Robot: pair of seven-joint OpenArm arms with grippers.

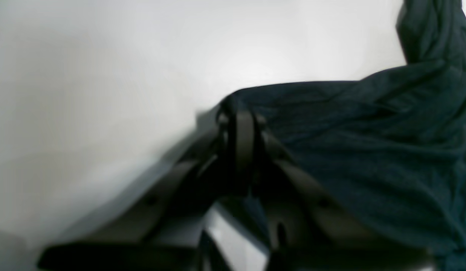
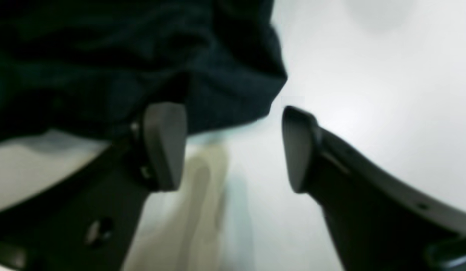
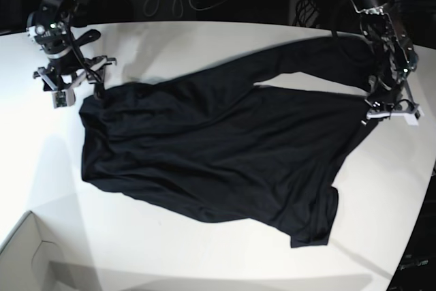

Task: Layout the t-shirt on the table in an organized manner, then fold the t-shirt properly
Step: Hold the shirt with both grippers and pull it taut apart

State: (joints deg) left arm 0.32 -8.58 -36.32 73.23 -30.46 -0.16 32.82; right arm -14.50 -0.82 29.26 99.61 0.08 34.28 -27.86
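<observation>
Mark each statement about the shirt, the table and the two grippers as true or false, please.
1. The left gripper is shut on the shirt. True.
2. The right gripper is shut on the shirt. False: its jaws stand open, with cloth only behind one finger.
3. The shirt is folded into a neat square. False: it lies spread out and wrinkled.
4. The shirt is black and the table is white. True.
5. A white box corner shows at the base view's lower left. True.

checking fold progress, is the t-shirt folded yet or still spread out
Spread out, not folded. In the base view the t-shirt lies open and wrinkled across the table, one sleeve stretched toward the far side.
</observation>
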